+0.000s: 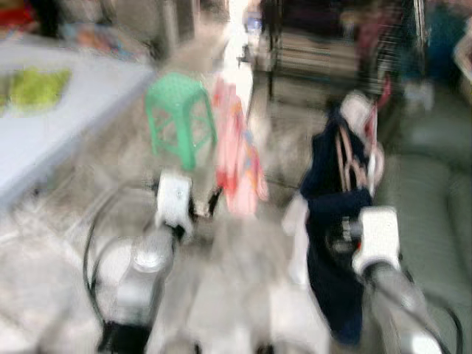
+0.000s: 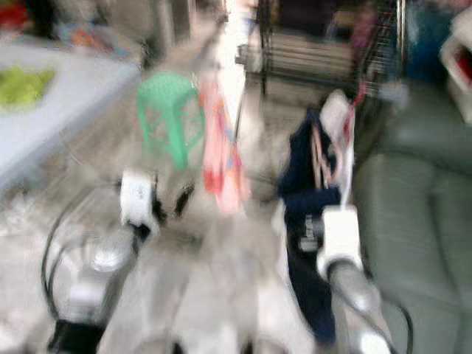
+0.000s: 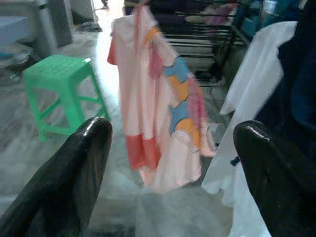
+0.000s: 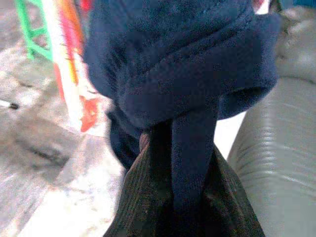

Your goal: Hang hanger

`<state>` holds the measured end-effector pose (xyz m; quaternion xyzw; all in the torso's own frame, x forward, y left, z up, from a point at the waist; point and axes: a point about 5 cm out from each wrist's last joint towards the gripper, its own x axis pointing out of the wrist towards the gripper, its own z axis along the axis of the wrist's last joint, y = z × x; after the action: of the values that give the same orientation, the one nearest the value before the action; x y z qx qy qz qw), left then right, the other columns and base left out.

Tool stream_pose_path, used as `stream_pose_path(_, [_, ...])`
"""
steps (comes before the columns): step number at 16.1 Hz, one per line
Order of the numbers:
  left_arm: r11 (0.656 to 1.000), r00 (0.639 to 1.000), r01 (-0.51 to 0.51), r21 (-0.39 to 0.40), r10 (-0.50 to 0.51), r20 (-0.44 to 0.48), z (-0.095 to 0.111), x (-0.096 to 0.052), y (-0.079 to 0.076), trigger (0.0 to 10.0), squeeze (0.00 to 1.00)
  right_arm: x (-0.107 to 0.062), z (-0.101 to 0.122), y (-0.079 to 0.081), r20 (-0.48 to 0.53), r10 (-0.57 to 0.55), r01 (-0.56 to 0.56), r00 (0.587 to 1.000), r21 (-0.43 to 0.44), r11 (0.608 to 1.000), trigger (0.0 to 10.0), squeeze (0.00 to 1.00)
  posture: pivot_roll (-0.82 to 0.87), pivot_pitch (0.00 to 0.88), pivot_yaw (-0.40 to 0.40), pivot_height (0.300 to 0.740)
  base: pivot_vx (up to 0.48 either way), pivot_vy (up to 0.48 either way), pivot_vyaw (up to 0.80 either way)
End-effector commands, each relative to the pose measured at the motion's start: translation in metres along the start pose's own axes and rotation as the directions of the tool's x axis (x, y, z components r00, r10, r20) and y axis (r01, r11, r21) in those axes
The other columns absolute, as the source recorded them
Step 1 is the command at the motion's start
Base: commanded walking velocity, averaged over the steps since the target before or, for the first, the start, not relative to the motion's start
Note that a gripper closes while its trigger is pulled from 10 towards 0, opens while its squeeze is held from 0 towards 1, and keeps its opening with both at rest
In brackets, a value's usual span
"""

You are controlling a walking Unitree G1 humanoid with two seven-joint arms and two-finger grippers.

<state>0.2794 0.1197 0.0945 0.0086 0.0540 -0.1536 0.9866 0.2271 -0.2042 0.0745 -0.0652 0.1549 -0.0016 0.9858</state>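
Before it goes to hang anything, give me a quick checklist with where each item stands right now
1. Right gripper has hold of the navy garment: ok, dark fabric is pinched between its jaws in the right wrist view.
2. Hanger itself seen in the grip: cannot tell, cloth covers it.
3. Left gripper free: ok, jaws wide open, nothing between them.
4. Pink garment is not in the left gripper: ok, it hangs ahead, past the fingertips.
5. Head views sharp enough to aim: not ok, both are blurred.
6. Drying rack in reach: cannot tell.
7. Green stool out of the way: ok, it stands ahead to the left, clear of both grippers.
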Motion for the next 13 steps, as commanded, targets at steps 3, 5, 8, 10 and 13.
stream_pose_path(3, [0.996,0.996,-0.088,-0.003,0.088,0.013,0.006,0.001,0.011,10.0,0.0,0.002,0.018,0.008,0.088,0.055,-0.056,0.995,0.005,0.998,10.0,0.0,-0.05,0.011,-0.006,0.74,0.0,0.0,0.8])
stream_pose_path(5, [0.99,0.99,-0.144,0.012,0.144,0.014,0.007,0.002,0.018,10.0,0.0,0.004,0.022,0.009,0.106,0.116,-0.116,0.988,-0.002,0.993,10.0,0.0,-0.05,0.011,-0.006,0.74,0.0,0.0,0.8])
stream_pose_path(8, [0.978,0.979,-0.203,0.045,0.203,0.004,0.003,0.002,0.027,10.0,0.0,0.007,0.033,0.014,0.153,0.239,-0.237,0.959,-0.037,0.971,10.0,0.0,-0.05,0.017,-0.006,0.74,0.0,0.0,0.8])
stream_pose_path(10, [0.976,0.977,-0.211,0.05,0.211,0.01,0.005,0.003,0.027,10.0,0.0,0.006,0.035,0.018,0.163,0.285,-0.278,0.945,-0.06,0.959,10.0,0.0,-0.04,0.021,-0.01,0.74,0.0,0.0,0.8])
stream_pose_path(13, [0.976,0.977,-0.211,0.053,0.211,0.02,0.005,0.003,0.026,10.0,0.0,0.005,0.036,0.025,0.176,0.33,-0.322,0.927,-0.073,0.944,10.0,0.0,-0.04,0.023,-0.01,0.74,0.0,0.0,0.8])
